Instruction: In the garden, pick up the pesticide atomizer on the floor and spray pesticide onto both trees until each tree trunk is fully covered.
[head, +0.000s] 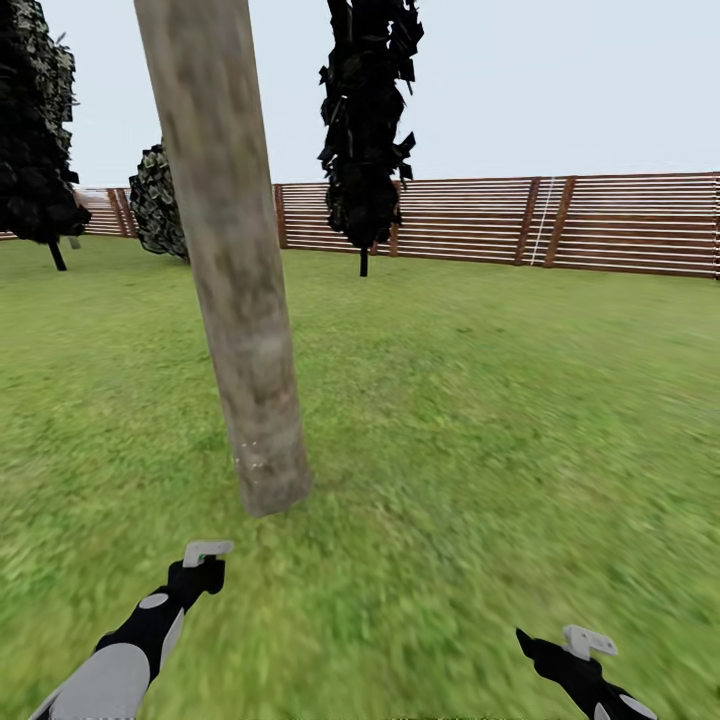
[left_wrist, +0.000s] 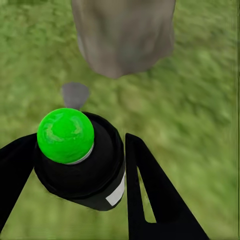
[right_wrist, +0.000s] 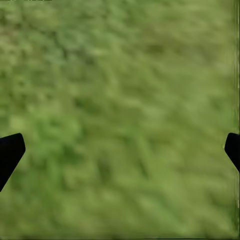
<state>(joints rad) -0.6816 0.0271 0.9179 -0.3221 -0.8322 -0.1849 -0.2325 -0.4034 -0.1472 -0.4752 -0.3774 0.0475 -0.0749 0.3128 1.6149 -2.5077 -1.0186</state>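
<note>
While gripping the pesticide atomizer (left_wrist: 80, 160), the left gripper (left_wrist: 80, 165) faces the tree trunk (left_wrist: 122, 35).

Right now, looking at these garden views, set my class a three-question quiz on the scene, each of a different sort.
1. True or false: the left gripper is empty.
2. What stands nearest ahead of the left gripper? A) wooden fence B) tree trunk C) dark conifer
3. Fill in: the ball on top of the pesticide atomizer is ____.

Key: 1 false, it is shut on the pesticide atomizer; 2 B; 3 green.
</note>
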